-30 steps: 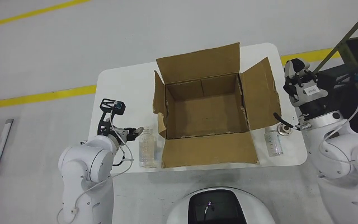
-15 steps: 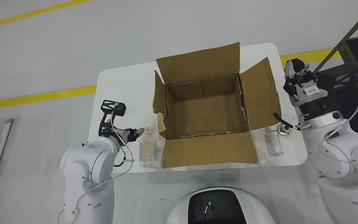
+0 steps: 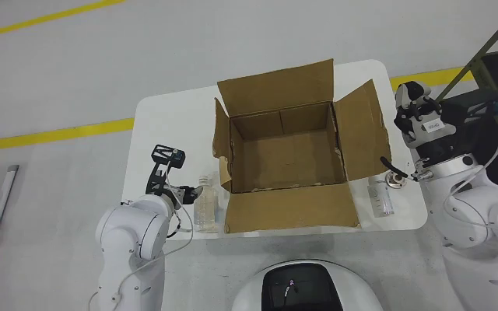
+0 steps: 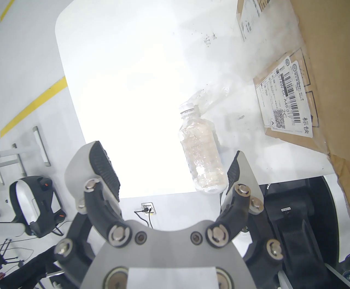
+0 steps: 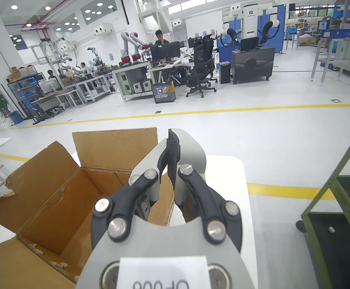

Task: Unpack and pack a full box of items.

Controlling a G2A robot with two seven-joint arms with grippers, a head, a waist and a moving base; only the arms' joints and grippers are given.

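Bright overhead light makes the white table (image 4: 131, 95) glare; soft shadows.

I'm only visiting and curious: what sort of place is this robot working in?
Most likely a robotics lab or test hall: in the room behind stand other robot arms, a tall two-armed robot and a desk with monitors, and yellow lines mark the floor.

Left gripper (image 4: 167, 153) fingers spread wide, wrist angled downward; right gripper (image 5: 171, 136) fingers pressed together, pointing level.
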